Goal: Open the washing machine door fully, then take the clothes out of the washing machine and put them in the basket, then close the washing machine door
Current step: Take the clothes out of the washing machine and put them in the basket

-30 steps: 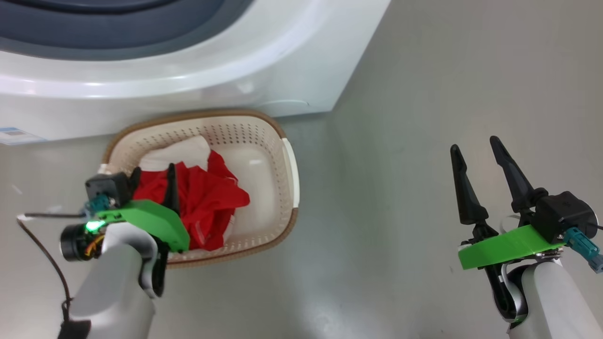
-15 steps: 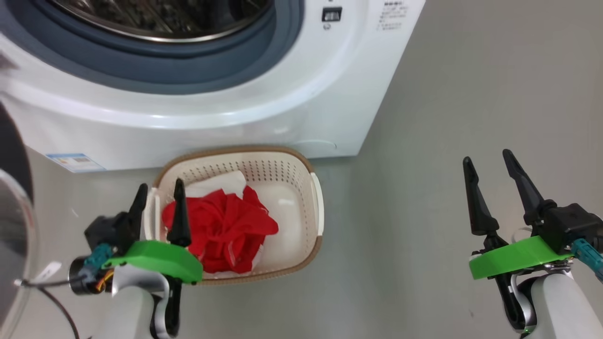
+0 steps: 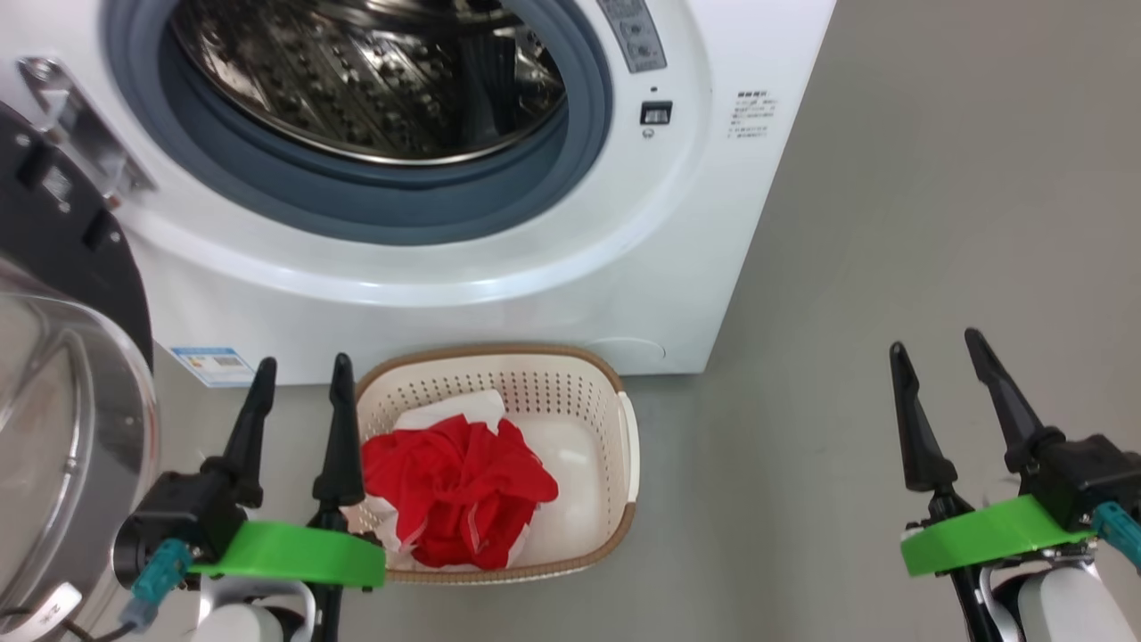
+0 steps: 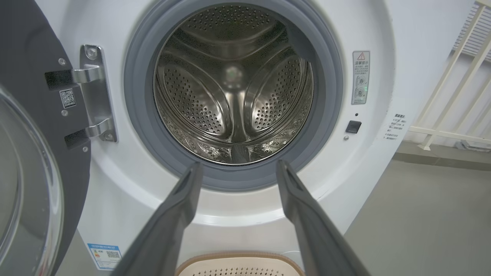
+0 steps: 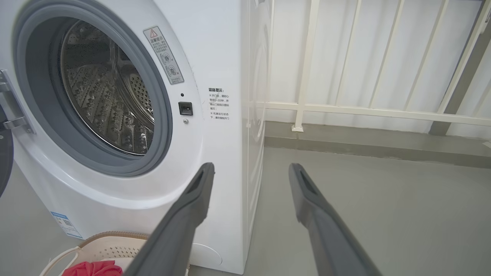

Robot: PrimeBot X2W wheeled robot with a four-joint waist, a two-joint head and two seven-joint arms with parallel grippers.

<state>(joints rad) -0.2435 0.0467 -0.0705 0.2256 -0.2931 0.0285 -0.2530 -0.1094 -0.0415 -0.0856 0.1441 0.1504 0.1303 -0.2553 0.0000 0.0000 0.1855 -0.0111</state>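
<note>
Jaws spread, nothing held: your left gripper sits just left of the basket, your right gripper well right of it; the clothes lie inside it, the washing machine stands behind, its door swung open

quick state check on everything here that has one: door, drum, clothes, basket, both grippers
washing machine door, open, swung out to the left
drum, empty, no clothes seen inside
clothes, bunched up in the basket
basket, upright on the floor in front of the washing machine, holding the clothes
left gripper, open, holding nothing
right gripper, open, holding nothing
</note>
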